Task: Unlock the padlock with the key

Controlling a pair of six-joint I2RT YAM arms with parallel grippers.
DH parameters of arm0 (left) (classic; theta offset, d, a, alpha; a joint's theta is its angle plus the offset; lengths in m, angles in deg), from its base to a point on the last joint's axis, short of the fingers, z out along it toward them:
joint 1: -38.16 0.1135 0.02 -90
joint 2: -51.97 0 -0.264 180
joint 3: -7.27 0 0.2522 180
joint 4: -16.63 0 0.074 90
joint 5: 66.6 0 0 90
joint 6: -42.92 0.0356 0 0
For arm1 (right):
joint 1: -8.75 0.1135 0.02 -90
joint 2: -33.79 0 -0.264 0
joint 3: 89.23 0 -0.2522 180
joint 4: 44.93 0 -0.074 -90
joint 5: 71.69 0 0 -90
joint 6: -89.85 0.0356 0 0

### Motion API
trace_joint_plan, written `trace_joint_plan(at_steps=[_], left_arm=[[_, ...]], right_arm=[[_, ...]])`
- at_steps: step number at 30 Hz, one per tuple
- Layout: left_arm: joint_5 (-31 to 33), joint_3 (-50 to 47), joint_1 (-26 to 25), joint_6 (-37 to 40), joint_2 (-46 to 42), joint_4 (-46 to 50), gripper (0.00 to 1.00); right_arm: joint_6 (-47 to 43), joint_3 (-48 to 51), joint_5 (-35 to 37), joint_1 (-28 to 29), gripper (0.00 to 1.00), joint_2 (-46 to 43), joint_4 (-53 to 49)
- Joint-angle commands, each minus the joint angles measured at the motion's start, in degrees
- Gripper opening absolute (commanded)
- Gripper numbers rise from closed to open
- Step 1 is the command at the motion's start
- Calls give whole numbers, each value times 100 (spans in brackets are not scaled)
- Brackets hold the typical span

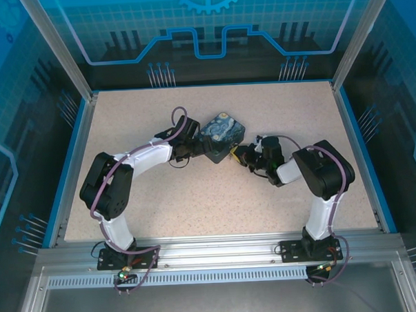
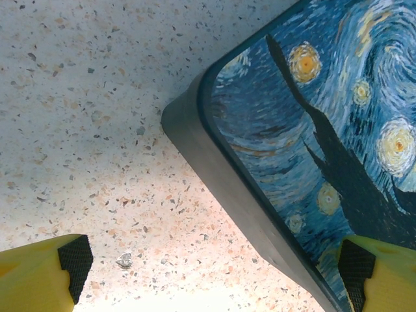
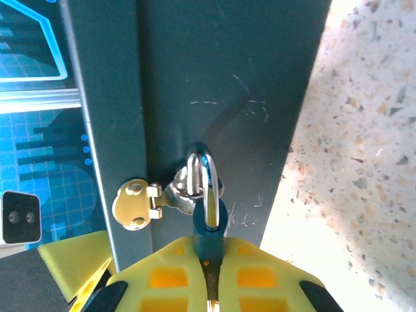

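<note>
Jaws of the left gripper [image 2: 214,263] stand wide apart, holding nothing. One yellow, black-padded finger [image 2: 39,276] is over the speckled beige tabletop [image 2: 97,97], and the other overlaps the near edge of the dark-blue box printed with a swirling night-sky painting [image 2: 312,130]; I cannot tell whether it touches. Right of the box in the overhead view, the small silvery-shackled padlock with a dark body [image 3: 209,240] hangs on the box's grey side wall. Its long axis runs up the right wrist view, with the shackle toward the wall, looped through the brass-coloured hinged hasp [image 3: 135,205], and the body toward the camera. The right gripper [image 3: 209,260] has its yellow fingers drawn together around the padlock's lower end. The body's base is hidden there, and what sits in the dark slit between the fingers cannot be made out
</note>
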Motion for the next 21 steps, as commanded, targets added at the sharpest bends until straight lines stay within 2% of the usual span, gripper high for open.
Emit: trace_joint_plan(at_steps=[1,10,21], left_arm=[[19,-282,-11,58,225,922,98],[37,-284,-4,73,209,947,98],[34,-212,28,124,218,974,98]], right_arm=[[-356,-167,-212,-206,0,-221,-228],[-834,-109,-493,-431,0,-561,-975],[-1944,-382,-792,-671,0,-673,-2792]])
